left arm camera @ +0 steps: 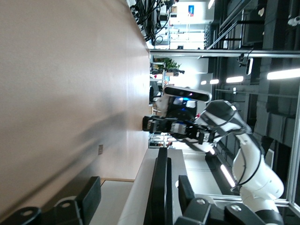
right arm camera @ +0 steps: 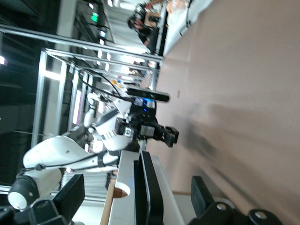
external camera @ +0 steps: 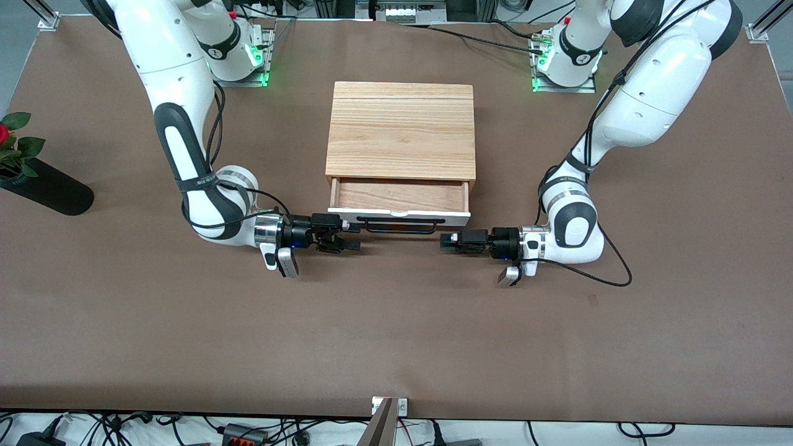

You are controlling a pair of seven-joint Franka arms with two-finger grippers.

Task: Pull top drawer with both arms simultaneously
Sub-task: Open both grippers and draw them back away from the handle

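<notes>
A: We have the bench [external camera: 124,322], brown and matte, carrying a light wooden box [external camera: 401,131] at the middle of its width, toward the edge where the arm bases stand. The top drawer [external camera: 399,196] stands drawn out toward the front camera, its wood floor showing and seemingly empty, its black handle [external camera: 404,225] foremost.

B: And our arms? We see the right arm [external camera: 179,124] and the left arm [external camera: 626,118] both bent low, one at each end of that handle.

A: Yes. The right gripper [external camera: 342,236] sits just off one end of the bar, fingers apart and holding nothing. The left gripper [external camera: 447,241] sits just off the bar's end toward the left arm; its wrist view shows the bar running between spread fingers [left arm camera: 86,194], not pinched.

B: So we judge the pull itself done and the release in hand. Next we need both grippers to draw clear of the bar without nudging the drawer.

A: Agreed. Elsewhere, a dark vase with a red flower [external camera: 37,179] lies at the bench edge toward the right arm's end. Cables hang below the near edge, and the wrist views show a lab with metal framing and ceiling lights.
</notes>
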